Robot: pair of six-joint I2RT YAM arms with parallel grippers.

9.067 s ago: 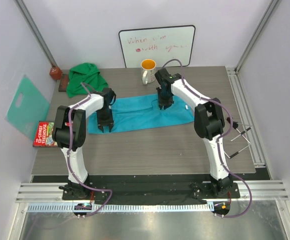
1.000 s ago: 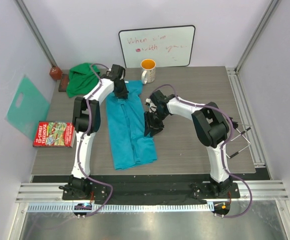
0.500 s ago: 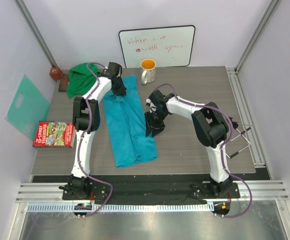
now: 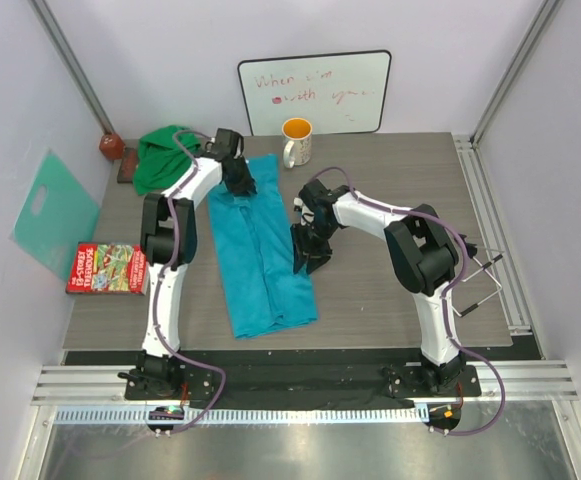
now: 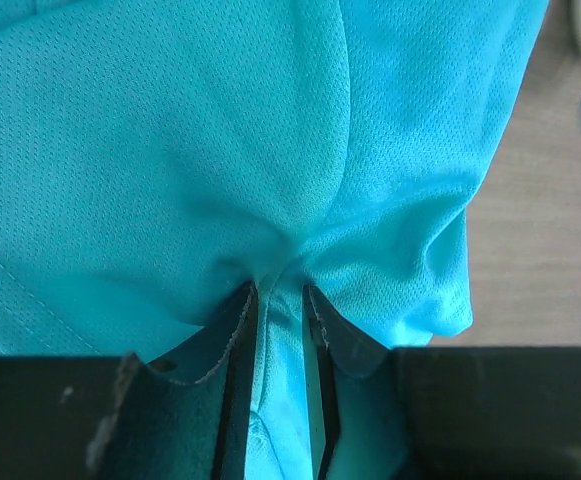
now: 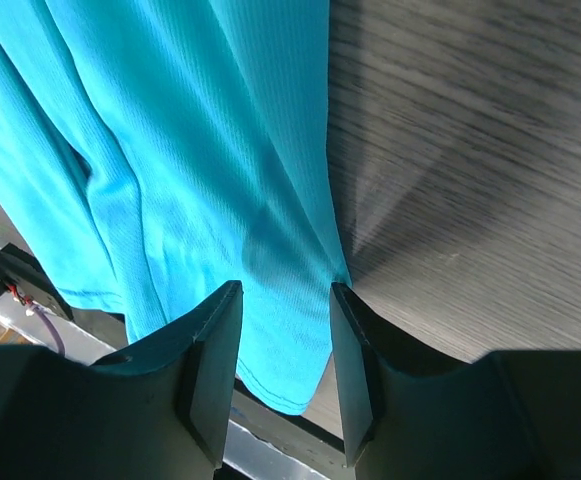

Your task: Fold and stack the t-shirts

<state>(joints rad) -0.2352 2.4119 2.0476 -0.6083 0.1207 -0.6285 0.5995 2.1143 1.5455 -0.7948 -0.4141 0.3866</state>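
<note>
1. The left gripper [image 4: 239,179] is at the far end of the turquoise-blue t-shirt [image 4: 261,262]. Its jaws stand narrow, with a fold of the cloth lying loose between them.
2. In the left wrist view, creases in the turquoise-blue t-shirt [image 5: 220,130] run together at the tips of the left gripper [image 5: 280,290]. The fabric spreads out ahead of the gripper and to both its sides.
3. From the left gripper the shirt runs as a long folded strip toward the near edge of the table [image 4: 400,300], lying flat on the wood.
4. The right gripper [image 4: 306,262] points down at the strip's right edge, about midway along it. Its jaws are moderately apart and hold nothing.
5. In the right wrist view, the shirt's hem edge [image 6: 170,130] passes between the fingers of the right gripper [image 6: 285,290]. Cloth lies to one side of the gripper and bare table [image 6: 470,150] to the other. Whether the fingertips touch the cloth I cannot tell.
6. The green t-shirt [image 4: 165,158] is a loose heap just to the left of the left gripper, at the table's far left corner, apart from the blue one.
7. A white mug [image 4: 296,140] with an orange inside stands to the right of the left gripper, just past the shirt's far corner. A whiteboard [image 4: 315,92] leans behind it.
8. Well to the left of both grippers, a red game box [image 4: 108,268] lies at the table's left edge. A mint plastic sheet [image 4: 52,215] leans against the wall beyond the box.
</note>
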